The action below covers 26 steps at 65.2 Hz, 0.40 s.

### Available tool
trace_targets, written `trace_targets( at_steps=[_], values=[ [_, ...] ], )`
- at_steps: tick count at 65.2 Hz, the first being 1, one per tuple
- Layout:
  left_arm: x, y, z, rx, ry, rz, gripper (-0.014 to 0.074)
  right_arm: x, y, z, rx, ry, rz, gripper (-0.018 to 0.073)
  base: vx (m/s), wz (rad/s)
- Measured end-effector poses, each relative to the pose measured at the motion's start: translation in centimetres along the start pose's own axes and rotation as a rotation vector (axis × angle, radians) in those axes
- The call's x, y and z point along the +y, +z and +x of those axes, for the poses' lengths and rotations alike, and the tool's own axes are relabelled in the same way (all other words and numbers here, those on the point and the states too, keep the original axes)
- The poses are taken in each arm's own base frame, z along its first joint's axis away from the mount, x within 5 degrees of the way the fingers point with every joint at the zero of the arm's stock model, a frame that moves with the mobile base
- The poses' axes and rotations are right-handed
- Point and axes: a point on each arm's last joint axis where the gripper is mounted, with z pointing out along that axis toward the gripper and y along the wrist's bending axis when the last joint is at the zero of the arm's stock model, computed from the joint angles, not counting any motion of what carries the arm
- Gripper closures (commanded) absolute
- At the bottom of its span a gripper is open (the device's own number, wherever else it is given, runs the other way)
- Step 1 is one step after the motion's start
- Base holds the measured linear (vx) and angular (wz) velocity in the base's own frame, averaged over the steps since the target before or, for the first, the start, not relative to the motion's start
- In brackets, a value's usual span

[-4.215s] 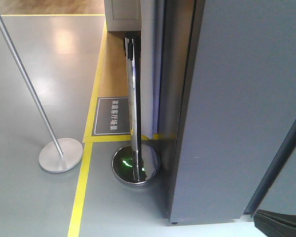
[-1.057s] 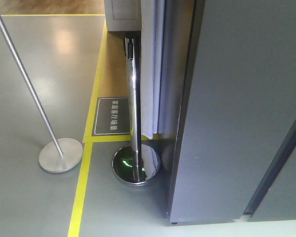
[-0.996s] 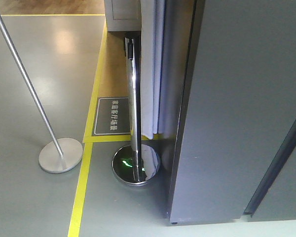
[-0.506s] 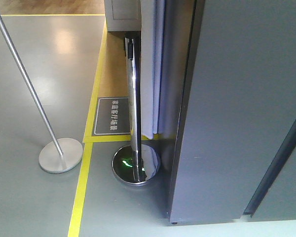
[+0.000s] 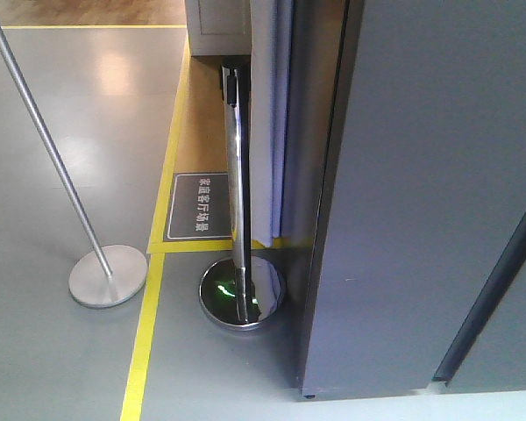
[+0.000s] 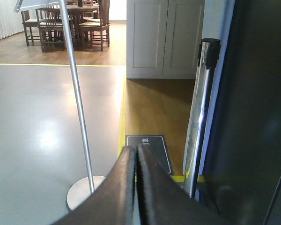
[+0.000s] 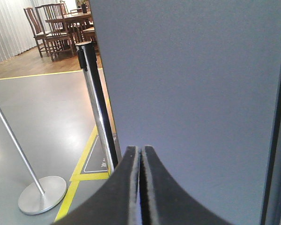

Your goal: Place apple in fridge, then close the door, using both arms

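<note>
Here a chrome post [image 5: 238,202] stands just left of the grey fridge [image 5: 421,193] — both grippers [image 6: 136,187] [image 7: 140,187] pinched together, empty — grey floor [image 5: 70,351].

The fridge [image 5: 421,202] has a matt, faintly grainy dark grey skin. Beside it, the post [image 5: 238,189] is mirror-polished metal on a glossy round base, while the thinner pole [image 5: 48,149] looks brushed and duller. The floor [image 5: 79,123] is smooth grey with a soft sheen. Both tools [image 6: 136,187] [image 7: 140,187] are matt black, seemingly rubbery plastic.
</note>
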Motion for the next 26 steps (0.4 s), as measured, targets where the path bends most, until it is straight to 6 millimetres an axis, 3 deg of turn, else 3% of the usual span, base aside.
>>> trace_targets(
  at_steps=[26],
  values=[
    [0.00, 0.00, 0.00, 0.000, 0.000, 0.000, 0.0604, 0.00, 0.00, 0.00, 0.000, 0.000, 0.000, 0.0565, 0.00, 0.00]
  ],
)
